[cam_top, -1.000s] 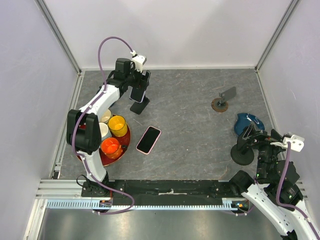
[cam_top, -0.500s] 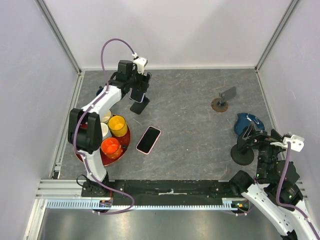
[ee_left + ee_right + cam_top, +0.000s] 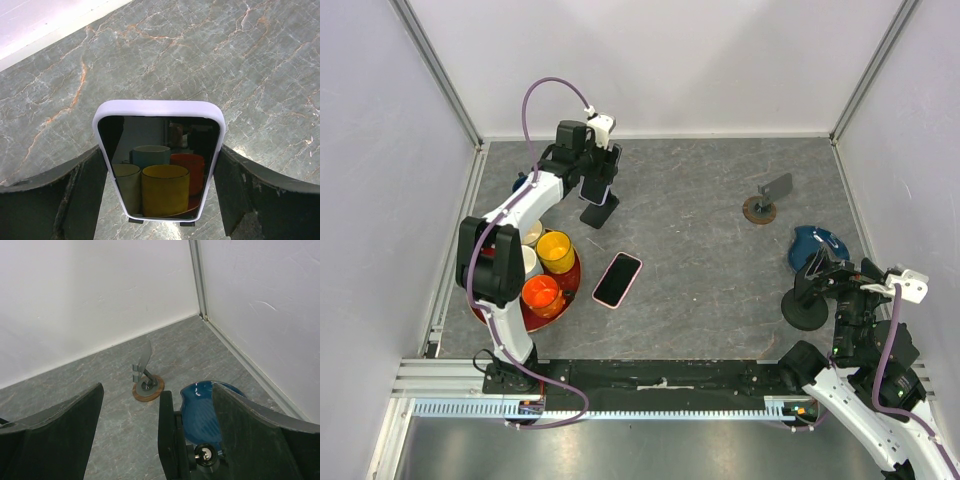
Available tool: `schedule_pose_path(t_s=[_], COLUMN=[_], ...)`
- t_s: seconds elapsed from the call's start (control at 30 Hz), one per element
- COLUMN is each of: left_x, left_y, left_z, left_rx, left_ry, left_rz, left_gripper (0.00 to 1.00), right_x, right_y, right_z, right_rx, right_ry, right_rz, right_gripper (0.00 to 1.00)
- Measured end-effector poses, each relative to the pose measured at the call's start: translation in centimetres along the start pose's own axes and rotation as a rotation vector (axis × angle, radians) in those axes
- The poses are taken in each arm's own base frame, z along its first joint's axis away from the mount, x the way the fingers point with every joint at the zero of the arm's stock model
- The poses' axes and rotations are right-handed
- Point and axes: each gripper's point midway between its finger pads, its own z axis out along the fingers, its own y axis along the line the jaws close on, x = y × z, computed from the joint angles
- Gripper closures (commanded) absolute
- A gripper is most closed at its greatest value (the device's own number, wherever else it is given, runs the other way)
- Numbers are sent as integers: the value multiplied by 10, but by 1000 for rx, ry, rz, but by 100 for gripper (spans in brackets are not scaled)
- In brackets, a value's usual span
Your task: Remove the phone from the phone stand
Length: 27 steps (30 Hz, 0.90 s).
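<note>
A phone (image 3: 597, 187) in a lavender case leans on a black phone stand (image 3: 601, 212) at the back left of the table. In the left wrist view the phone (image 3: 160, 160) fills the space between my left fingers (image 3: 85, 190), and its dark screen mirrors cups. Both fingers press against its side edges. The stand's two small hooks (image 3: 135, 219) show under its lower edge. My left gripper (image 3: 595, 172) (image 3: 160, 150) is shut on the phone. My right gripper (image 3: 825, 272) (image 3: 157, 387) is open and empty at the right.
A second phone (image 3: 617, 280) in a pink case lies flat mid-table. A red plate (image 3: 570, 285) with yellow, orange and pale cups sits at the left. A grey stand on a wooden disc (image 3: 763, 203), a blue object (image 3: 817, 245) and a black round-based stand (image 3: 805, 305) are at the right.
My left gripper shifted slightly nearer around the phone a second ago and has since held still. The right arm has not moved.
</note>
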Motion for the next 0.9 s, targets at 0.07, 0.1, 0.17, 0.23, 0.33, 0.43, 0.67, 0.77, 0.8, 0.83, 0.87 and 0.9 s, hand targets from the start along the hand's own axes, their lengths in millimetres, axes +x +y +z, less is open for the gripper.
schedule_pose_path(t_s=[0.07,0.1,0.17,0.23,0.33,0.43,0.67,0.77,0.8,0.83,0.87,0.9], left_x=[0,-1,-1,-1,-4,-10,-30,-34,-36,-37,-39,-40], left_y=[0,0,0,0,0,0,2,3,3,3,3,3], left_z=[0,0,-1,-2,-6,-11,-29,-33,-36,-39,-42,-46], left_rx=[1,1,1,1,0,-2,-21,-28,-32,-35,-41,-45], left_ry=[-3,-4,-5,-5,-12,-23,-73,-84,-87,-88,-90,-90], left_rz=[1,0,1,0,1,1,-15,-29,-37,-45,-54,-62], left_gripper=[47,51,53,53,53,54,55,55,55,55,55,55], right_x=[0,0,0,0,0,0,0,0,0,0,0,0], right_y=[0,0,1,1,1,1,2,3,3,4,4,4], right_z=[0,0,0,0,0,0,0,0,0,0,0,0], right_rx=[-1,-3,-3,-3,-5,-6,-14,-18,-19,-20,-21,-22], right_ry=[0,0,0,0,1,1,1,2,2,2,2,2], right_rz=[0,0,0,0,0,0,0,0,0,0,0,0], right_gripper=[4,4,4,4,4,4,4,4,4,4,4,4])
